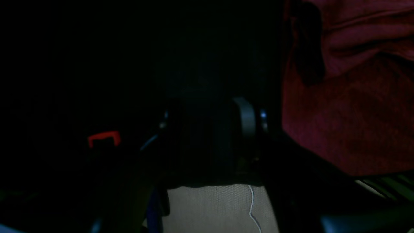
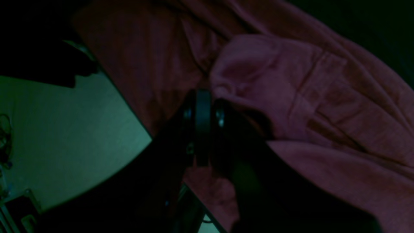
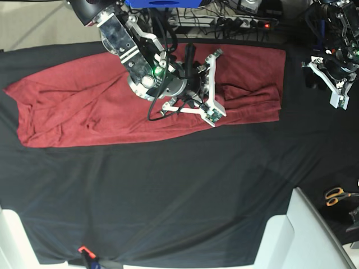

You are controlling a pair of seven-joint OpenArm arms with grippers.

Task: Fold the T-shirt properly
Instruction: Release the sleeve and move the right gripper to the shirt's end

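Observation:
The maroon T-shirt (image 3: 84, 106) lies spread along the far side of the black table cloth (image 3: 168, 196), wrinkled, with one sleeve folded over its body at the right. My right gripper (image 3: 191, 60) is over the shirt's right half, about midway between its far and near edges. In the right wrist view its fingers (image 2: 203, 97) stand close together against a raised bunch of the shirt (image 2: 307, 97), and it looks shut on that fabric. My left gripper (image 3: 331, 84) is off the shirt to the right, open and empty. It looks dark in the left wrist view (image 1: 213, 119), with the shirt (image 1: 355, 97) at the right.
Orange-handled scissors (image 3: 336, 195) lie at the right edge. A white frame (image 3: 291, 235) rises at the front right. A power strip and cables (image 3: 247, 22) run behind the table. A small red clamp (image 3: 83, 249) holds the cloth at the front edge.

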